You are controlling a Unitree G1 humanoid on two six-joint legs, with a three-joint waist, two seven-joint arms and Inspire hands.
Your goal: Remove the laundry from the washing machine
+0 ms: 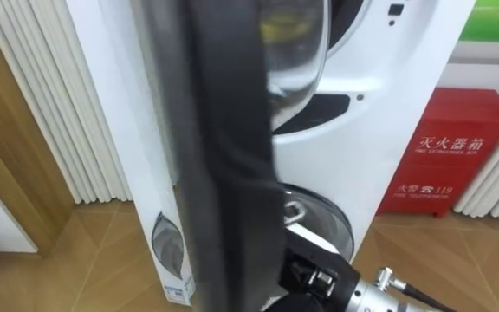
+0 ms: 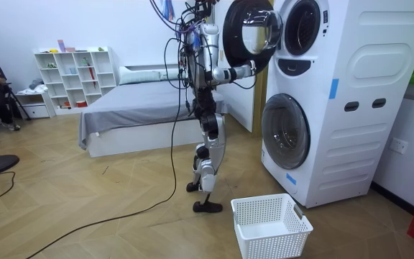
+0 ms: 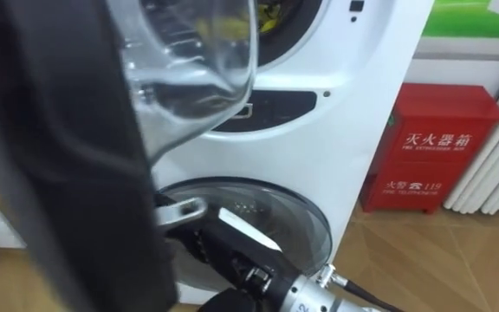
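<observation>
Two front-loading drums stood stacked in one tall white washing machine. Its round black-rimmed upper door with a clear glass bowl stood open towards the room view's left, while the round lower door was closed. The robot stood upright on the wooden floor just before the open door, with its right arm raised and its right hand at the door's lower rim. Whether the fingers were apart or clamped on the rim could not be told, as the dark rim hid them in the eye views. A yellow piece of clothing lay far inside the upper drum, apart from the hand. A white perforated plastic basket stood on the floor near the machine's foot. A red metal cabinet stood just right of the machine.
</observation>
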